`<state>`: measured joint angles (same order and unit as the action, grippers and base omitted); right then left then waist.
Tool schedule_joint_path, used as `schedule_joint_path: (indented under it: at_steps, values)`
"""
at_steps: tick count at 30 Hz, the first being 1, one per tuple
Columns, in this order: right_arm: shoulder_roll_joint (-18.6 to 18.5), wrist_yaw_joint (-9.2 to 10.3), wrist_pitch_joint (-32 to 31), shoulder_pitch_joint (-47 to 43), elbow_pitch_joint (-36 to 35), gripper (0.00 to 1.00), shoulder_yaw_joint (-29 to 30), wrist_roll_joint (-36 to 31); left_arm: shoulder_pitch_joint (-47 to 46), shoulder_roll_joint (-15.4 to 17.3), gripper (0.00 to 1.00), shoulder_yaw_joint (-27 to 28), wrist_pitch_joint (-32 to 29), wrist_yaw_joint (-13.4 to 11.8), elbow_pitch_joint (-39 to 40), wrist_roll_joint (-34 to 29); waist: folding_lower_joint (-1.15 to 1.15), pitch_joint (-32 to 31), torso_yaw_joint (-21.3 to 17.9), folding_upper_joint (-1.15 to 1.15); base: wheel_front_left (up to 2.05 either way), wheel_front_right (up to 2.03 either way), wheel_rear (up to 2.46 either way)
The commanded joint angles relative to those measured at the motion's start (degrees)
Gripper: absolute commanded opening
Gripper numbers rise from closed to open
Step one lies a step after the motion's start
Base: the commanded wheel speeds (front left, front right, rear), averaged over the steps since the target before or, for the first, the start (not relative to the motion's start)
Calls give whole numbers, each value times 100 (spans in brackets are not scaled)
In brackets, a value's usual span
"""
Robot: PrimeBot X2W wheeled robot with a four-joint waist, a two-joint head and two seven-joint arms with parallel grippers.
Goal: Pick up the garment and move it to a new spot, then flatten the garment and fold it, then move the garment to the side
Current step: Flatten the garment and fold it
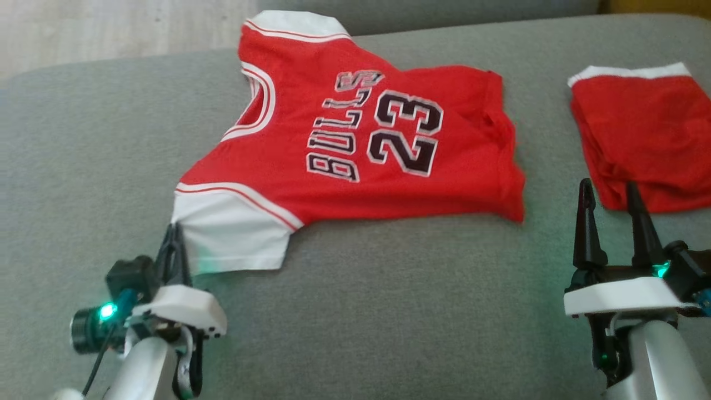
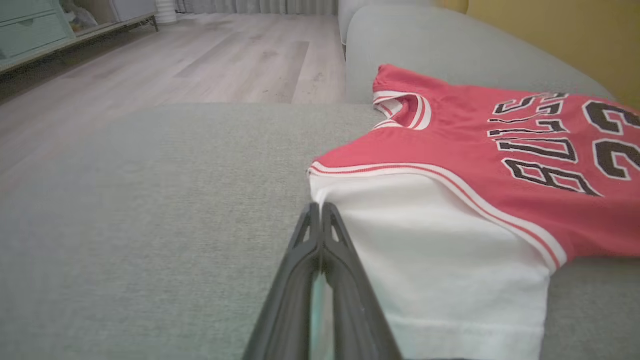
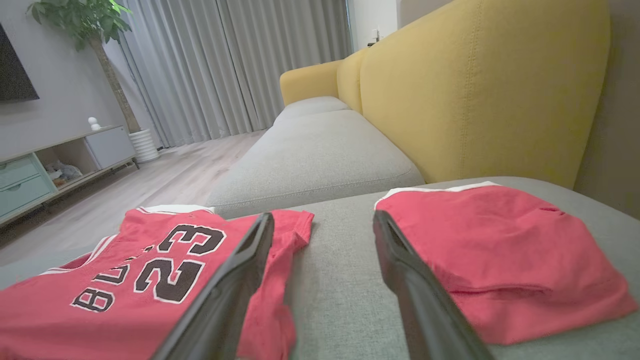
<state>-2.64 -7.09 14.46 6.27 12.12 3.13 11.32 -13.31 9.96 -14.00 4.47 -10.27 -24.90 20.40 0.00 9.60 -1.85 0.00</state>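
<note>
Nearest, the white sleeve (image 1: 233,233) of the red jersey (image 1: 355,150), spread mid sofa cushion (image 1: 389,311), reaching its far edge. Likely light, limp, slippery: pinch sleeve or hem corners. Fingers of the left gripper (image 1: 175,229) meet at the sleeve's edge, cloth caught or not unclear; right gripper (image 1: 608,186) fingers apart beside folded shorts (image 1: 650,139)

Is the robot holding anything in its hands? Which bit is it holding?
The left gripper looks pinched shut on the jersey, at the corner of its white sleeve. The right gripper is open and holds nothing.
</note>
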Motion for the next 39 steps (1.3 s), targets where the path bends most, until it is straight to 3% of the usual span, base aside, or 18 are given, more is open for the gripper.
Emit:
schedule_joint_path:
  at_steps: [1,11,12,13,14,19,27,30,34,39]
  values:
    - [-23,-40,53,67,-151,100,-137,-3,-52,163,0,259,73,-53,197,39,0,-68,88,0,0,0,0]
    - [-23,-40,53,6,-13,100,-223,-59,414,256,0,269,-67,-285,496,36,0,-184,433,0,0,0,0]
    - [-23,-40,53,8,-7,100,-222,-60,425,264,44,252,-104,-303,508,24,0,-180,453,0,0,0,0]
    - [-23,-40,53,11,2,100,-226,-62,432,272,96,234,-155,-329,517,7,0,-179,465,0,0,0,0]
    - [-23,-40,53,14,12,100,-232,-63,431,281,100,210,-205,-352,531,-15,0,-178,475,0,0,0,0]
    - [-23,-40,53,35,38,100,-278,-63,352,255,100,190,104,-356,867,-60,0,-194,459,0,0,0,0]
    - [-23,-40,53,82,-110,100,-411,14,-26,181,100,-143,819,390,1608,-7,0,-142,118,0,0,0,0]
    - [-23,-40,53,134,-208,100,-492,73,-512,255,100,-422,501,784,1717,-18,0,-22,-93,0,0,0,0]
    - [-23,-40,53,234,-356,100,-610,173,-1570,459,100,-944,-425,1483,1723,-42,0,220,-455,0,0,0,0]
    - [-23,-40,53,387,-535,100,-805,398,-3125,696,100,-1611,-1874,1764,1359,595,0,602,-1019,0,0,0,0]
